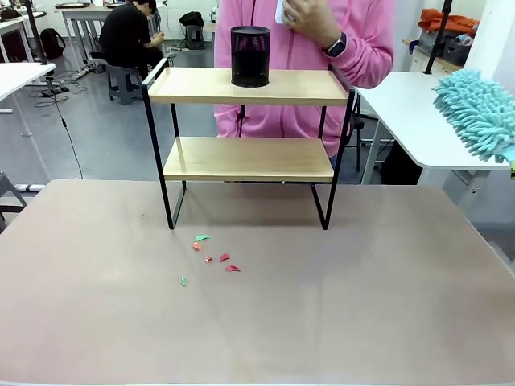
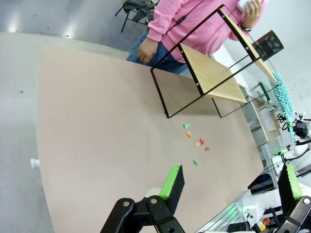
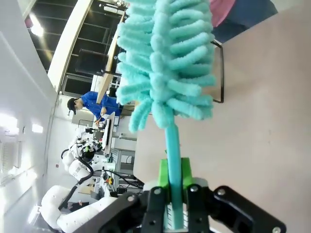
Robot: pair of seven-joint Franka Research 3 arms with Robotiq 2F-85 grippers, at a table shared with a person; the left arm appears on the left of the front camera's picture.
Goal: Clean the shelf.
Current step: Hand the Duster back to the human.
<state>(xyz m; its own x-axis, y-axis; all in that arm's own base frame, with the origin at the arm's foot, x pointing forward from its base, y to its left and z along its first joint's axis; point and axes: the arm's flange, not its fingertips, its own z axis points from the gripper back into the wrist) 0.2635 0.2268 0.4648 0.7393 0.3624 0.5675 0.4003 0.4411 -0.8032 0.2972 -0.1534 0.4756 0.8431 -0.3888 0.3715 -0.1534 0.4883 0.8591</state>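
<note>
The shelf stands at the far middle of the table, with two light wooden boards in a thin black frame. A black mesh cup sits on its top board. My right gripper is shut on the handle of a teal fluffy duster, and the duster hangs at the right edge, off to the right of the shelf. My left gripper is open and holds nothing, high above the table's near side. From there I see the shelf and the duster beyond it.
Several small red and green paper scraps lie on the brown table in front of the shelf. A person in a pink top stands right behind the shelf, one hand raised. A white side table is at the right.
</note>
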